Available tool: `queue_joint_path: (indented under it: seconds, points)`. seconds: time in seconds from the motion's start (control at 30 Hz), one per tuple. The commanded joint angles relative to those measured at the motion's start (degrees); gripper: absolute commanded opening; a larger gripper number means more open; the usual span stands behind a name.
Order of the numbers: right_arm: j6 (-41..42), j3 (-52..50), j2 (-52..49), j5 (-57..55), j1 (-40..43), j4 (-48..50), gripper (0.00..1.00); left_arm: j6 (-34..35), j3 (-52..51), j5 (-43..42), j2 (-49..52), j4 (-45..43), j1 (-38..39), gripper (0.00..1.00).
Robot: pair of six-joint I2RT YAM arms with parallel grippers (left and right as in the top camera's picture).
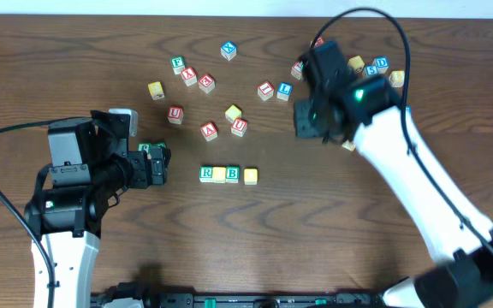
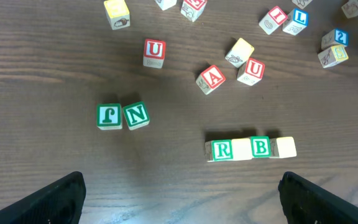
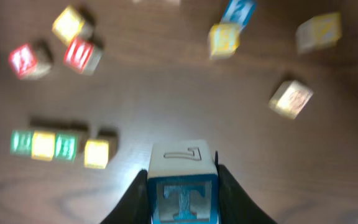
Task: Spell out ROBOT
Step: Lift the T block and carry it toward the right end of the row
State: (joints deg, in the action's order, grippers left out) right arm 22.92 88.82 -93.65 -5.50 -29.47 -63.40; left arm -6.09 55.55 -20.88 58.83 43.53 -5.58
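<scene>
At right pincer (image 3: 182,179) | T cube (image 3: 183,198) gripped, base cut off

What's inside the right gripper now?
The blue-bordered T cube, pinched by the right gripper. Its front and top faces show; the gripped sides and underside are covered.
</scene>
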Motion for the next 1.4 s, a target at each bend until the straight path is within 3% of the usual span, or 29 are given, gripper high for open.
queue_joint_path:
  seconds: [0.0,0.23,0.53,0.97,1.37]
  points:
    - [7.0,-7.8,4.9,-5.0,-5.4,1.9,0.01,-0.7,0.2,-0.1,-0.1,0.2,-0.2,0.97]
    - [15.8,-20.5,6.3,-7.1,-10.0,9.6,0.01,-0.7,0.2,-0.1,-0.1,0.2,-0.2,0.98]
    - [20.5,-30.1,6.3,-7.1,-10.1,21.0,0.01,-0.7,0.2,-0.1,-0.1,0.2,-0.2,0.97]
    - [21.1,-37.9,6.1,-7.0,-11.7,32.3,0.01,-0.7,0.2,-0.1,-0.1,0.2,-0.2,0.97]
    - [21.4,-39.0,5.4,-7.0,-14.8,35.7,0.01,-0.7,0.2,-0.1,-0.1,0.2,-0.2,0.98]
